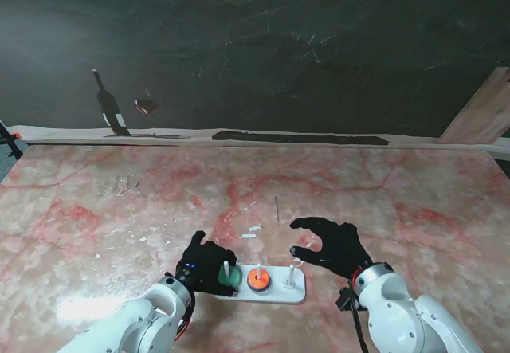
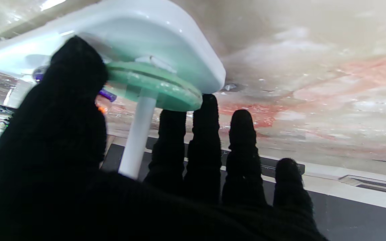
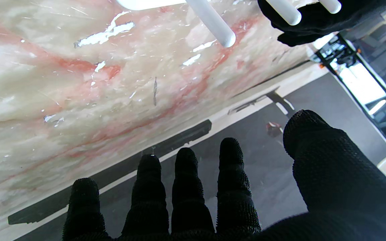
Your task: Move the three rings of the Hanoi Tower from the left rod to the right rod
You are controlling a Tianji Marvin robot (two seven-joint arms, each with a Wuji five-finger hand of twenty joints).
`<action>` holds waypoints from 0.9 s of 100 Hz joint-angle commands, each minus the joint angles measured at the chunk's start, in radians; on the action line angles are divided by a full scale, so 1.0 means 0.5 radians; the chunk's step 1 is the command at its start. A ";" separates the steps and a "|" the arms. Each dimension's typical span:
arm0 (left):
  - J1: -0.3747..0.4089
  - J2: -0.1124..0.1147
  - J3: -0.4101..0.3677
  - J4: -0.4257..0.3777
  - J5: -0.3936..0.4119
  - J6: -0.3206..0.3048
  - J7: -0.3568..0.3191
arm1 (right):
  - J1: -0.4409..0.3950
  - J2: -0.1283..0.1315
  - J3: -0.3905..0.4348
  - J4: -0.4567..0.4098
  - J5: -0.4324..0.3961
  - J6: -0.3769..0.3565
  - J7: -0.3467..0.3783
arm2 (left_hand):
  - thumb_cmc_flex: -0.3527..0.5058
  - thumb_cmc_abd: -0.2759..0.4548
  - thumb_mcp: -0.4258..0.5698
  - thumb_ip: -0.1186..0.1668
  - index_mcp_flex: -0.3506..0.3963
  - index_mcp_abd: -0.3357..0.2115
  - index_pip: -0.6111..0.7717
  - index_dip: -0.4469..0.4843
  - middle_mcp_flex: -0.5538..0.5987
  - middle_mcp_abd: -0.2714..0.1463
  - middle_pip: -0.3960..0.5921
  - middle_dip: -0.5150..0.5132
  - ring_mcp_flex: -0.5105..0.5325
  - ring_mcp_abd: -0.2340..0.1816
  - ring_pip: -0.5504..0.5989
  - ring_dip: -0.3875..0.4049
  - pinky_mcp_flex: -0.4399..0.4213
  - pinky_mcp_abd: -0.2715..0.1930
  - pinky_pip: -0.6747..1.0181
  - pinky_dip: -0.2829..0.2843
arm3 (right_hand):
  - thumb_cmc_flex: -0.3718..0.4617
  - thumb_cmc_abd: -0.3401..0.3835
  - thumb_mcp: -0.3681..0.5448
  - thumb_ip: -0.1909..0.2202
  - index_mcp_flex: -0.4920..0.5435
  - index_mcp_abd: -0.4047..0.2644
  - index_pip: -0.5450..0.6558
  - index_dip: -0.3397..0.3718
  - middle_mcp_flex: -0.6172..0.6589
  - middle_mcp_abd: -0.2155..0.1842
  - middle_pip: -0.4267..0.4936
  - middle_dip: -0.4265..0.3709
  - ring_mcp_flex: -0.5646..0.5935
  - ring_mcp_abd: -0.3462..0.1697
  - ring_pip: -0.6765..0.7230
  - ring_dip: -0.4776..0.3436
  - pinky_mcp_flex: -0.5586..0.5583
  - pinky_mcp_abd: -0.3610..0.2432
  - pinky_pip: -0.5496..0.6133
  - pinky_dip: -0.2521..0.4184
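Stand view: white base (image 1: pixel 275 293) at six o'clock, orange ring (image 1: pixel 256 277) on the middle rod, right rod (image 1: pixel 292 273) bare; right hand (image 1: pixel 331 245) spread, holding nothing.

Left wrist view: left hand (image 2: pixel 79 160) fingers bracket the green ring (image 2: pixel 152 87) on its rod (image 2: pixel 138 137); whether they pinch it, I cannot tell. Best lifted straight up the rod.

Right wrist view: splayed fingers (image 3: pixel 186 187), nothing held.

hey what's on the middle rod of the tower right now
An orange ring sits on top of a dark purple ring on the middle rod. A trace of purple shows beside it in the left wrist view, but the left hand covers most of it.
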 commanded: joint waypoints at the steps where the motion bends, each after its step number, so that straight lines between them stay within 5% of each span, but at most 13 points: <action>1: 0.022 -0.006 0.003 0.006 -0.006 0.002 0.006 | -0.010 -0.006 -0.009 -0.002 -0.006 0.001 0.000 | 0.124 0.151 0.241 0.109 0.040 -0.191 0.342 0.152 0.071 -0.088 0.193 0.095 0.052 -0.031 0.047 0.022 -0.001 0.008 0.011 -0.023 | -0.045 0.039 -0.038 0.013 -0.020 -0.013 -0.005 -0.021 -0.011 0.003 -0.013 -0.028 -0.033 0.007 0.010 0.019 -0.014 0.001 -0.014 0.038; 29: 0.043 -0.008 -0.012 -0.014 0.002 0.004 0.027 | -0.006 -0.005 -0.013 -0.003 -0.011 0.005 0.007 | 0.120 0.167 0.228 0.114 -0.026 -0.224 0.395 0.220 0.081 -0.094 0.202 0.107 0.054 -0.031 0.052 0.020 -0.003 0.009 0.022 -0.037 | -0.044 0.045 -0.045 0.013 -0.022 -0.009 -0.007 -0.021 -0.017 0.008 -0.013 -0.029 -0.037 0.010 0.012 0.018 -0.013 -0.001 -0.011 0.038; 90: 0.078 0.003 -0.069 -0.104 0.048 -0.025 -0.017 | 0.000 -0.003 -0.017 -0.002 -0.002 0.010 0.019 | 0.084 0.161 0.243 0.155 0.082 -0.159 0.248 0.122 0.225 -0.090 0.195 0.088 0.125 -0.029 0.060 0.015 0.003 0.030 0.068 -0.048 | -0.040 0.049 -0.049 0.014 -0.021 -0.012 -0.008 -0.021 -0.003 0.010 -0.009 -0.031 -0.028 0.009 0.014 0.018 -0.015 0.002 -0.005 0.040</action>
